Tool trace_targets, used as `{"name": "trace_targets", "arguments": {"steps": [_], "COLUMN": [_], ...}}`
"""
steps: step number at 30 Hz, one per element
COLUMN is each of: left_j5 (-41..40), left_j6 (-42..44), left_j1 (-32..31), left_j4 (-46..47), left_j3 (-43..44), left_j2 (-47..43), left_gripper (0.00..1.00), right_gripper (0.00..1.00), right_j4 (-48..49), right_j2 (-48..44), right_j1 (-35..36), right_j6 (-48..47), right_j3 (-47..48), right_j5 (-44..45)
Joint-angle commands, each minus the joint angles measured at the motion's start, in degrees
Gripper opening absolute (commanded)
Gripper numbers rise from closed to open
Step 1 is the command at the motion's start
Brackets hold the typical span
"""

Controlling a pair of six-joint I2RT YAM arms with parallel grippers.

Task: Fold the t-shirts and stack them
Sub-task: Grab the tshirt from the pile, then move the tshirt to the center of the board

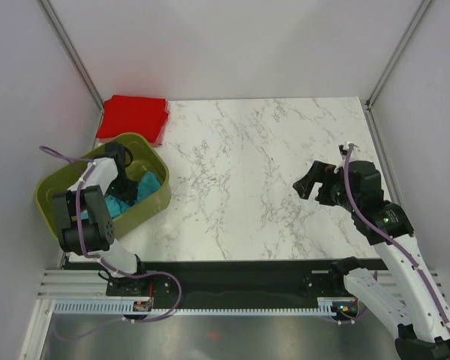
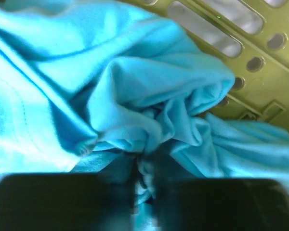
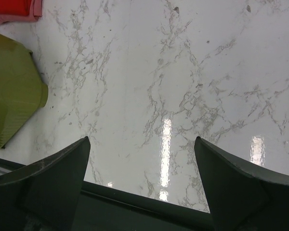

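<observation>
Red shirt [image 1: 133, 116] is already a neat folded square at the counter's [image 1: 270, 172] far-left corner. The turquoise shirt [image 2: 135, 96] is crumpled in the basket [image 1: 51, 189] at the left edge, with the left gripper [image 2: 145, 183] pinching a bunch of it and the right gripper [image 3: 142, 154] wide open, holding nothing. So I'd say halfway: pulling it out, folding and stacking are all left.

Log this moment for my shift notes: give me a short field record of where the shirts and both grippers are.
turquoise t-shirt: crumpled inside the olive basket
red t-shirt: folded flat, far left corner of the table, beyond the basket
left gripper: down in the basket, jaws closed on a bunch of the turquoise cloth
right gripper: open, empty, over the table's right side
stack: begun, red shirt on top of a pinkish one
</observation>
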Motion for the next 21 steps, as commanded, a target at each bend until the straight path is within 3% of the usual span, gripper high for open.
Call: {"name": "trace_targets", "arguments": {"steps": [1,10,16,21], "left_j5": [-0.6,-5.4,-2.3,5.4], "left_j6": [0.8,10.0,11.1,11.4], "left_j1": [0.2,-5.4,-9.1,-12.1], "left_j4": [3.9,2.6,2.8,4.8], "left_j3": [0.6,14.6,23.1,28.6], "left_j2": [1.1,-20.4,-25.2,-26.5], "left_gripper": [0.02,0.02,0.02,0.02], "right_gripper": [0.98,0.98,0.98,0.98], "right_j4": [-0.1,-0.7,-0.6,-0.6], "right_j2": [0.6,1.8,2.6,2.4], "right_j1": [0.2,0.3,0.3,0.3], "right_j6": [0.8,0.6,1.4,1.7], "right_j3": [1.3,2.5,2.6,2.5], "right_j5": [0.8,1.5,0.8,0.3]}}
